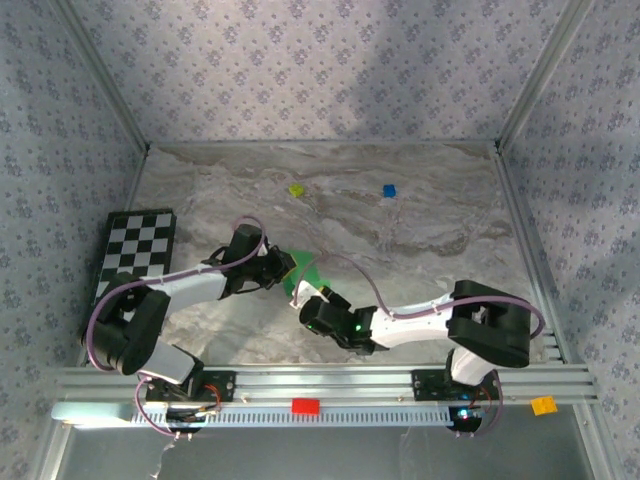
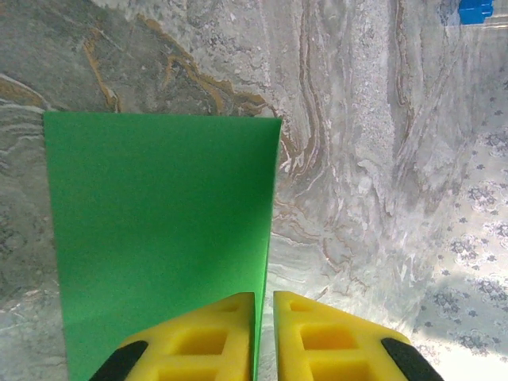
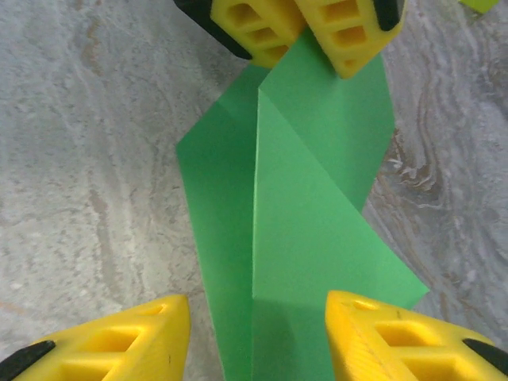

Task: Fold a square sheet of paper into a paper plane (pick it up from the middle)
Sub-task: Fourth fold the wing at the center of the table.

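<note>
The folded square sheet of paper (image 3: pixel 309 206) is running lengthwise from top centre to bottom centre of the frame, the left pincer (image 3: pixel 305 48) closing on its top end while the right pincer (image 3: pixel 255 305) is straddling its bottom end, open and gripping nothing.

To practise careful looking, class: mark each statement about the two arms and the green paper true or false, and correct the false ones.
1. The left gripper is closing on the paper. True.
2. The right gripper is shut tight. False: its jaws stand apart, one on each side of the paper.
3. The paper is a flat, unfolded square. False: it has folds and overlapping layers.
4. A checkerboard lies at the left side of the table. True.
5. The blue block sits on the paper. False: it lies apart, towards the far edge of the table.
</note>
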{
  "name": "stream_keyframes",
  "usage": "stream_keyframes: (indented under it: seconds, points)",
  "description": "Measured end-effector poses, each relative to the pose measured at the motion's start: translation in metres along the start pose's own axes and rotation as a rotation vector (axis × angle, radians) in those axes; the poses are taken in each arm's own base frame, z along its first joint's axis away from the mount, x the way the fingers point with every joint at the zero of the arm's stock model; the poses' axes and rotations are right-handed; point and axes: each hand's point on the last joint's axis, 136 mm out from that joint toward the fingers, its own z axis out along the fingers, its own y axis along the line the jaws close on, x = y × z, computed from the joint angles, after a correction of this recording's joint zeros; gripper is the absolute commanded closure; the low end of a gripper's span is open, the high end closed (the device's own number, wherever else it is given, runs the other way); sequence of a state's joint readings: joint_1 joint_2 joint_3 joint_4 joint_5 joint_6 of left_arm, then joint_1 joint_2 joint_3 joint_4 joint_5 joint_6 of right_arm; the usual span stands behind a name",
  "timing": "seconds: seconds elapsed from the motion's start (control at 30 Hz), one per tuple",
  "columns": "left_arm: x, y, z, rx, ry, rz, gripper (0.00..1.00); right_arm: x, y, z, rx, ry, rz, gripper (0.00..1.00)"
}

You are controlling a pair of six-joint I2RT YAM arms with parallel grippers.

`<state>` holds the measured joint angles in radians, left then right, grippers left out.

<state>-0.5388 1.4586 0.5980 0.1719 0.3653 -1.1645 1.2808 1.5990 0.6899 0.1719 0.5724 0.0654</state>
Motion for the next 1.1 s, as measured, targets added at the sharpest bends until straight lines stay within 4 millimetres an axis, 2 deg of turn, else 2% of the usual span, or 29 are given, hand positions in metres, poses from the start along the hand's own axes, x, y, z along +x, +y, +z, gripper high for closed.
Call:
stream_keyframes:
  seconds: [0.33, 0.67, 0.83, 1.1]
  points:
    - [0.000, -0.001, 0.000, -0.006, 0.003, 0.001, 0.91, 0.009, -0.008, 0.009, 0.066, 0.027, -0.019, 0.57]
    - [0.000, -0.001, 0.000, -0.008, 0.003, 0.008, 0.92, 0.009, -0.011, 0.013, 0.071, 0.024, 0.007, 0.74]
    - [0.000, -0.001, 0.000, -0.008, 0.004, 0.008, 0.92, 0.009, -0.011, 0.013, 0.064, 0.023, 0.023, 0.76]
    - [0.000, -0.001, -0.001, -0.008, 0.004, 0.008, 0.95, 0.013, -0.012, 0.017, 0.067, 0.035, 0.046, 0.74]
